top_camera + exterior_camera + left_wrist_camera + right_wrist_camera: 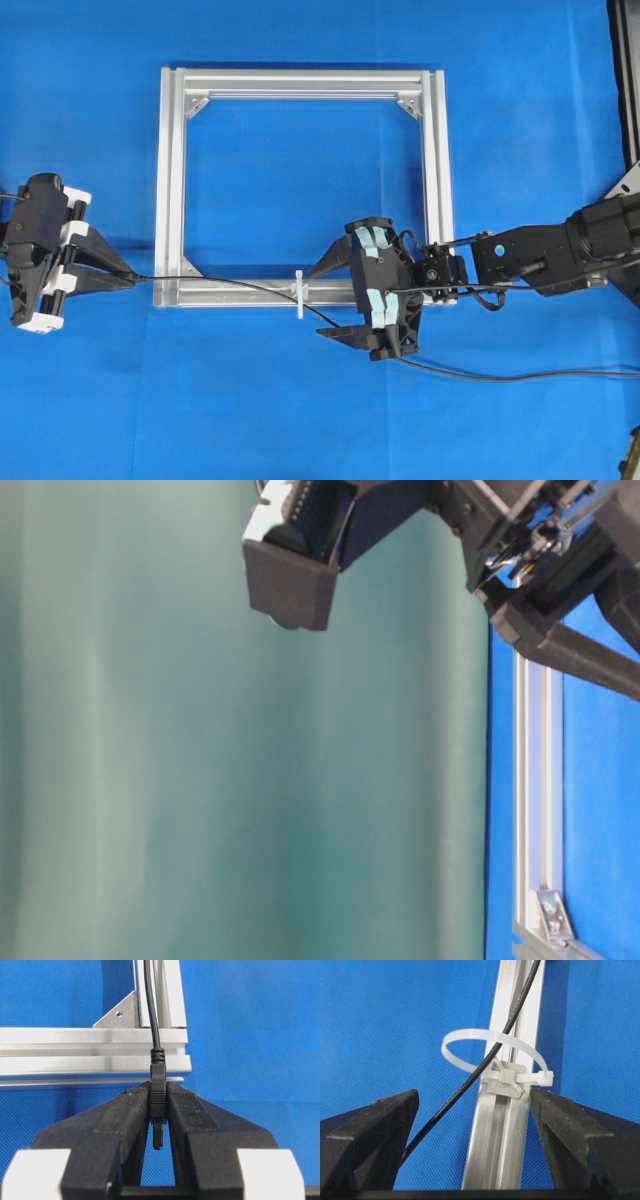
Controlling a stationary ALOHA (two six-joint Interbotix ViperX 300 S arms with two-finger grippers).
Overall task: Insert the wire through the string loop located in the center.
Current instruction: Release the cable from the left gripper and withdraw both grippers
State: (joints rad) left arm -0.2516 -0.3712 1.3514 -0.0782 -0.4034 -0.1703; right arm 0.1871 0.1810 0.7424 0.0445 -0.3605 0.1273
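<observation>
We have the wire (497,1045) already running through the string loop (492,1055) on the frame's (300,85) six o'clock bar, its plug clenched in our left tool (157,1105) at nine o'clock. Our right tool (475,1105) sits released around the loop, so we judge the next move is opening our left tool to let go of the plug.

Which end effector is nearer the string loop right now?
Right. The right end effector sits open just beside the string loop on the frame's front bar; the left end effector is off past the frame's left corner, shut on the wire plug.
</observation>
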